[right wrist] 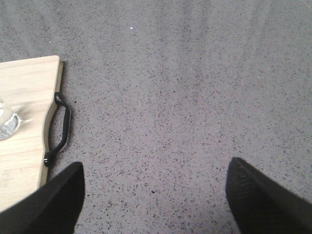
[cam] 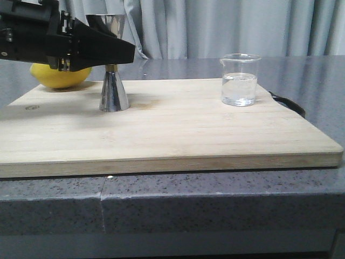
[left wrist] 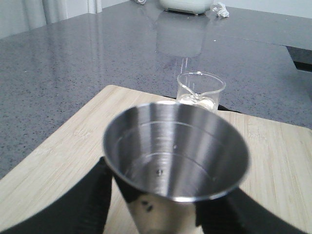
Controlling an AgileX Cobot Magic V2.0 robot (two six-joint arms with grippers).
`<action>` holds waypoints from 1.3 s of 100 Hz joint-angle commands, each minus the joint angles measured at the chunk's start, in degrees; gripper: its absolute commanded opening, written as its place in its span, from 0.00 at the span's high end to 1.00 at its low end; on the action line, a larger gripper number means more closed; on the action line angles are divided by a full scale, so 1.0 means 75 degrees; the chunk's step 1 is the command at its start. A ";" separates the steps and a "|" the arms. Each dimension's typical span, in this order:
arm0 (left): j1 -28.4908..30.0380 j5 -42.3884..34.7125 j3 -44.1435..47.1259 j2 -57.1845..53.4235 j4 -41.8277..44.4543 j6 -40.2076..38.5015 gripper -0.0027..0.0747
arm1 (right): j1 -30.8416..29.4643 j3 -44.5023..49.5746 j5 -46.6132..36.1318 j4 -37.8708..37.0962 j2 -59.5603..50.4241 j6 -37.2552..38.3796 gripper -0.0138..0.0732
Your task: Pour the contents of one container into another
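Steel jigger [cam: 113,81] stood left of centre on the board with the left end effector [cam: 116,51] closing around its upper cone, the glass beaker [cam: 239,81] at right, so a careless lift could tip it, while the right end effector [right wrist: 153,195] hung spread above bare counter [right wrist: 195,73].

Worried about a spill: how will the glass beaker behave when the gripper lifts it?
The beaker is smooth clear glass, so probably slippery and breakable. It holds clear liquid, so tilting would likely slosh it. Its wide flat base suggests it stands steadily on the board.
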 commanded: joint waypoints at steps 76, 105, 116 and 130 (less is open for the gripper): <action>-0.0602 0.0929 -0.0229 -0.1100 -0.0565 -0.0041 0.68 | -0.0008 -0.0278 -0.1300 0.4932 0.1247 -0.4893 0.22; -0.0666 0.0929 -0.0229 -0.1099 -0.0565 -0.0178 0.69 | 0.0856 -0.0729 -0.1258 0.5073 0.2641 -0.5093 0.22; -0.0666 0.0929 -0.0229 -0.1099 -0.0565 -0.0178 0.69 | 0.1208 -0.0937 -0.1324 0.5029 0.3157 -0.5093 0.22; -0.0666 0.0879 -0.0229 -0.1099 -0.0565 -0.0178 0.69 | 0.1753 -0.1155 -0.1357 0.4672 0.3796 -0.5093 0.22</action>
